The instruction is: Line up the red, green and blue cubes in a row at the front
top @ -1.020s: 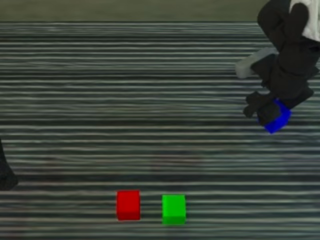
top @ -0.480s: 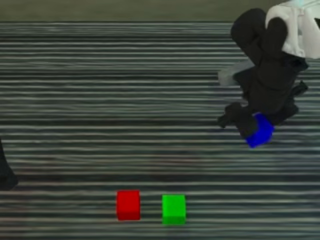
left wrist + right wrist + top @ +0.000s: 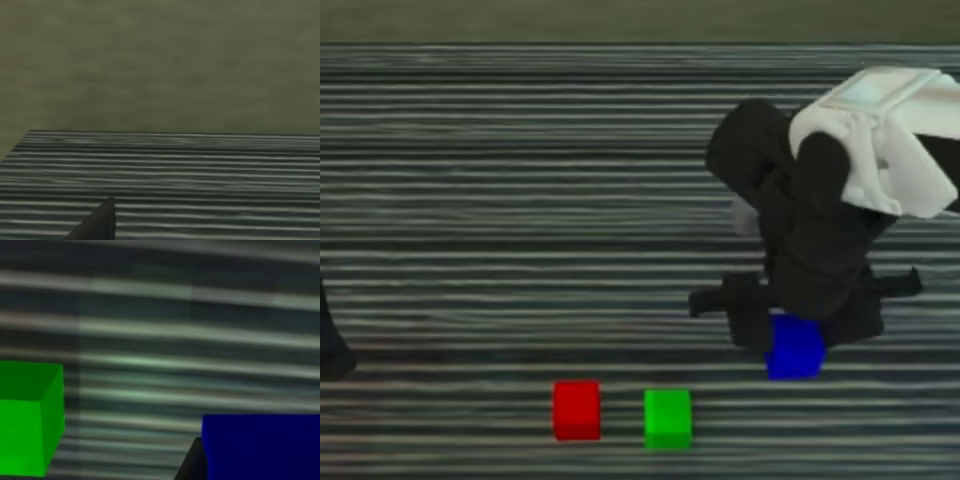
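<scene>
- Nearest the front edge of the striped grey table (image 3: 470, 200), the small matte bright red cube (image 3: 576, 409) and the small matte bright green cube (image 3: 667, 417) sit side by side with a narrow gap between them, red toward the table's left, green toward its right; both rest flat and square to the edge.
- Nothing lies between the green cube and the open stretch of striped surface on its right.
- Slightly farther back and to the right of the green cube, the small matte deep blue cube (image 3: 793, 347) is gripped by the right gripper (image 3: 790, 335), whose dark fingers are closed on it; whether it touches the table cannot be told.
- In the right wrist view the blue cube (image 3: 260, 445) fills the near corner, the green cube (image 3: 30, 417) stands apart from it, and bare striped surface separates them.
- Farther back, the right arm's black and white body (image 3: 860, 170) covers part of the table's right half.
- At the table's left edge only a dark sliver of the left gripper (image 3: 330, 345) shows, parked well apart from the cubes; its finger position cannot be told.
</scene>
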